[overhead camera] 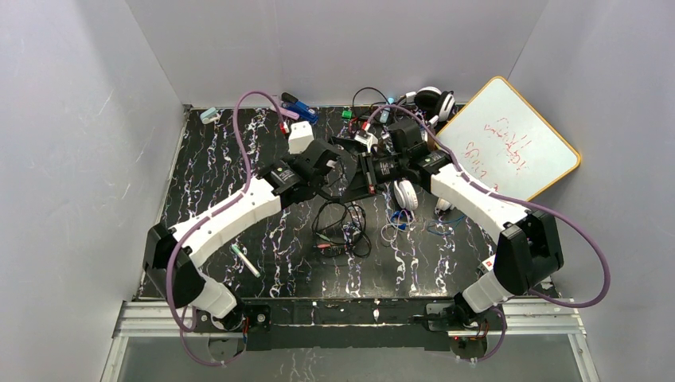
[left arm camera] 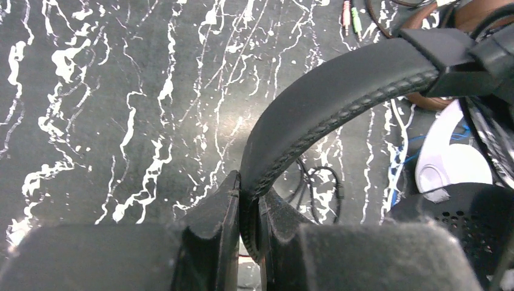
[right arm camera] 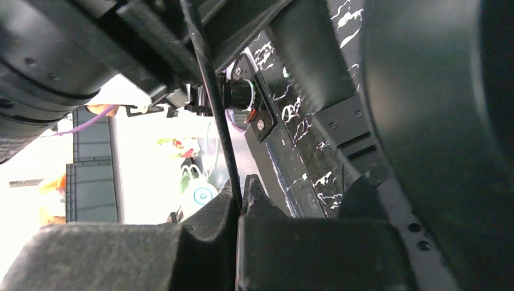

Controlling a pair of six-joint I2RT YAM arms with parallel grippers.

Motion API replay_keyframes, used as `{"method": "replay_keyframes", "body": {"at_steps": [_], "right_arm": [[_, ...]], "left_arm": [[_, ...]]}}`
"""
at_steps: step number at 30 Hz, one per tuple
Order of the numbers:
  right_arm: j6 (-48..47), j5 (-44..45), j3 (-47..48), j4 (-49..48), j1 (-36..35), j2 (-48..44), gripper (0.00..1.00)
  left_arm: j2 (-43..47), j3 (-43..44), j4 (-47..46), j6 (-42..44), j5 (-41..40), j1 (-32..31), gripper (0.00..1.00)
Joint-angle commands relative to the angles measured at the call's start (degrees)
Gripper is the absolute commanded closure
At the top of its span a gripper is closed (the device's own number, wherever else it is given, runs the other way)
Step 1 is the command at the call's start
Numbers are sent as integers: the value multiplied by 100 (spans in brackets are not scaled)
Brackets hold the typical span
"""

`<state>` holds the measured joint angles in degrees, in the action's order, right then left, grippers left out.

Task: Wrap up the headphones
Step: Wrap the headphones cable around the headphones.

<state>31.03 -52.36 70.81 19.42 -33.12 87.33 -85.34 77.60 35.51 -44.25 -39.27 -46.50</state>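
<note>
**Left gripper** (left arm camera: 248, 197): fingers clamped on the black headphones (left arm camera: 315, 121), one on each flat face of the padded headband (left arm camera: 370, 82). The band sits deep in the jaws near one of its ends and arcs up and away to the right in the left wrist view. It is raised clear of the table (overhead camera: 207, 183).

**Right gripper** (right arm camera: 241, 189): fingers pressed together with a thin black cord (right arm camera: 213, 91) pinched between the tips. The cord runs taut and nearly straight up from the pinch point. A large dark body fills the right of this view (too close and blurred to identify). Which headset the cord belongs to cannot be traced.

**Position:** In the top view both grippers meet over the middle of the table, facing each other, with the black headphones between them.

**Other headsets:**
- White headphones (overhead camera: 406, 193) lie on the table just under the right wrist.
- A brown ear cup (left arm camera: 476, 13) shows beyond the headband's slider.
- A further headset (overhead camera: 434, 101) rests at the back edge.

**Surroundings:**
- Loose cables (overhead camera: 342, 227) lie tangled on the table, nearer the grippers than the arm bases.
- A whiteboard (overhead camera: 509, 147) leans at the right rear.
</note>
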Motion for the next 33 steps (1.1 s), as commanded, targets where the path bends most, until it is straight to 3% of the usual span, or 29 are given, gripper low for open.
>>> {"method": "replay_keyframes", "body": {"at_steps": [1, 8, 17, 33], "right_arm": [[454, 147, -335, -924, -149, -342, 98], [442, 915, -692, -993, -544, -501, 98], [674, 1256, -1146, -1500, -983, -462, 99], [247, 1010, -291, -1209, -1018, 240, 99]], "left_arm": [[518, -166, -431, -538, 202, 196, 100], [689, -424, -658, -616, 504, 530, 100], [584, -470, -1049, -752, 1145, 640, 100], [656, -949, -1799, 248, 1464, 510, 100]]}}
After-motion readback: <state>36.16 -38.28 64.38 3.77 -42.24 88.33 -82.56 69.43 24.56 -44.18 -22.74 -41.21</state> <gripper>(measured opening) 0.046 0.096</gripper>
